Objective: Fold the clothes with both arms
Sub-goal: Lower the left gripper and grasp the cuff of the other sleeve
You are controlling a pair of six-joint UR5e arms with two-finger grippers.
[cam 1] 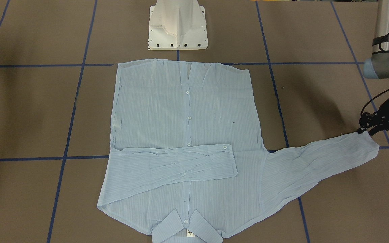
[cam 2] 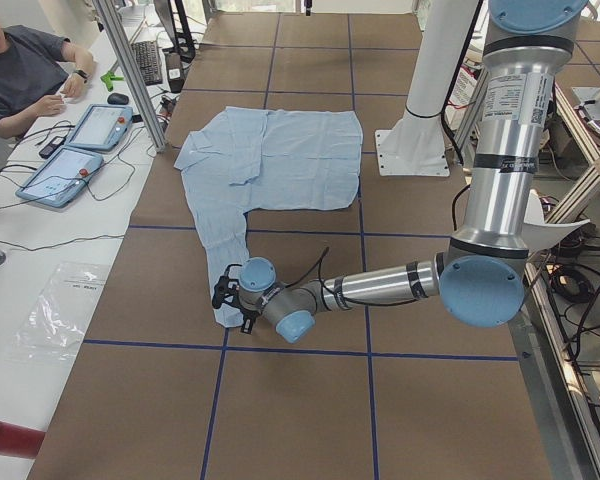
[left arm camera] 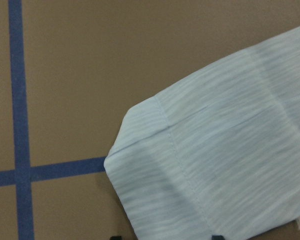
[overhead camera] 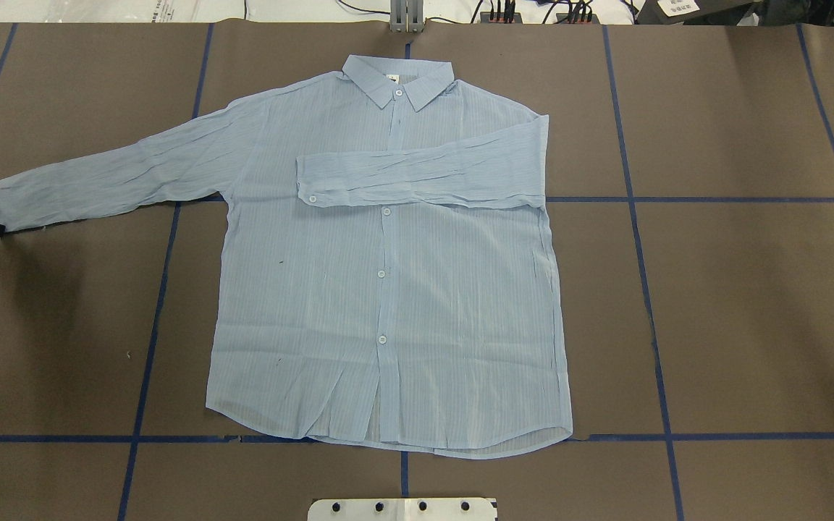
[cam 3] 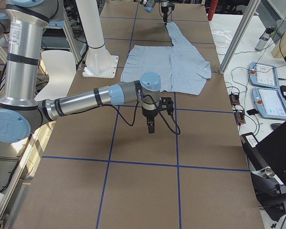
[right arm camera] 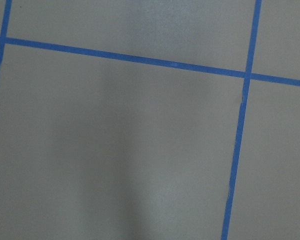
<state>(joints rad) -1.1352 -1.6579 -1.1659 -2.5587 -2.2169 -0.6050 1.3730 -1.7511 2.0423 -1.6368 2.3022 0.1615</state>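
Thin, light blue, finely striped button-up shirt (overhead camera: 388, 304) lying flat on the brown tape-gridded table (overhead camera: 750, 304). Its collar (overhead camera: 397, 79) points away from the white pedestal base (cam 1: 177, 30) and its hem lies toward it. The right-side sleeve (overhead camera: 424, 174) is folded across the chest. The left-side sleeve (overhead camera: 113, 174) extends outward, with its cuff at the black left gripper (cam 1: 363, 130). The black right gripper (cam 3: 151, 126) is over the table, well apart on the shirt's other side.

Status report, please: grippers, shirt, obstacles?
Left gripper closing at outstretched sleeve's cuff. Right gripper away, state unclear. Shirt flat, other sleeve folded across chest. No obstacle seen.

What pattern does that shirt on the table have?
The shirt is light blue with fine stripes, clearest in the left wrist view.
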